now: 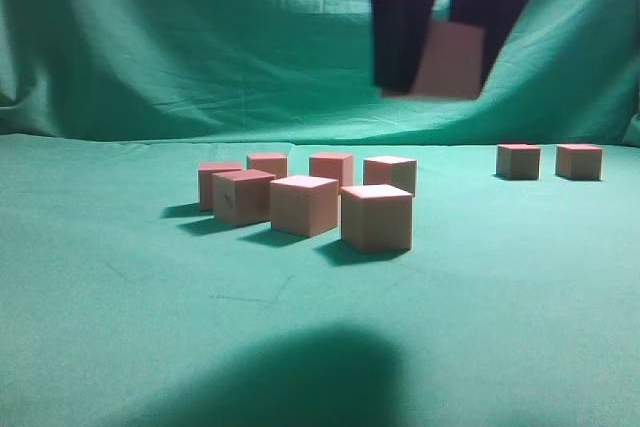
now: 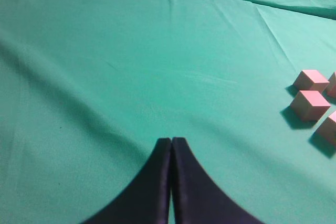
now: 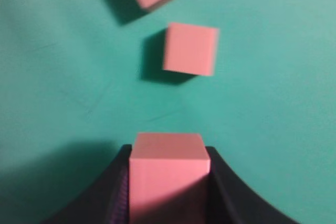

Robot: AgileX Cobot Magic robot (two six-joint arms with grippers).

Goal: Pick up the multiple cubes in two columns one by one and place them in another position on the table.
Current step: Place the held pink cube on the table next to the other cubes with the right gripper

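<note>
Right gripper is raised above the table, toward its front, its dark fingers pinching one cube between them. The held cube hangs clear of the cloth.

Seven cubes sit in two rows near the table's middle; the front row has three and the back row has four, close together, with small gaps visible between most. Two more cubes stand side by side toward the back right edge, apart from the group and from each other.

Right wrist view shows two cubes on the cloth below the held one.

Left gripper has its tips pressed together, holding nothing, over bare cloth; a few cubes show at the right edge of that view.
</note>
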